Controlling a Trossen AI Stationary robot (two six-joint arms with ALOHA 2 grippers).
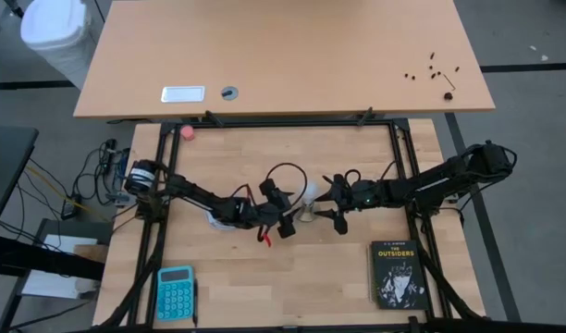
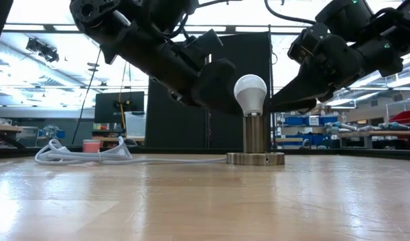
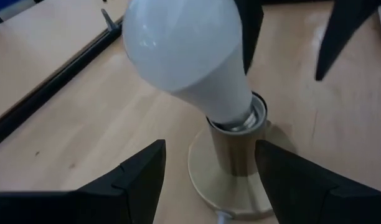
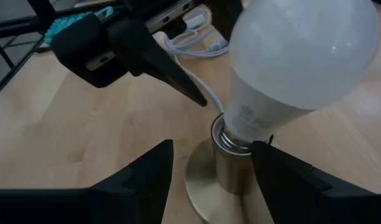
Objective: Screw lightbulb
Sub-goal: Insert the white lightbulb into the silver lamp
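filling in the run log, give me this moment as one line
bulb: tilted in socket | left tool: open, beside socket, not touching | right tool: open, opposite side, not touching

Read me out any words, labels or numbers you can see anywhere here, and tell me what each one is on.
"THE OUTSIDERS": white title on the dark book, high view.
Print with a round mark on the lightbulb neck: too small to read.
Keys of the blue calculator: too small to read.
White label on the far desk: unreadable.

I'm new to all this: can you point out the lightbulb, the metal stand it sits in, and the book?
lightbulb (image 2: 250,90): low view, on its white globe.
socket (image 2: 254,158): low view, on its flat round foot.
book (image 1: 396,274): high view, middle of its dark cover.
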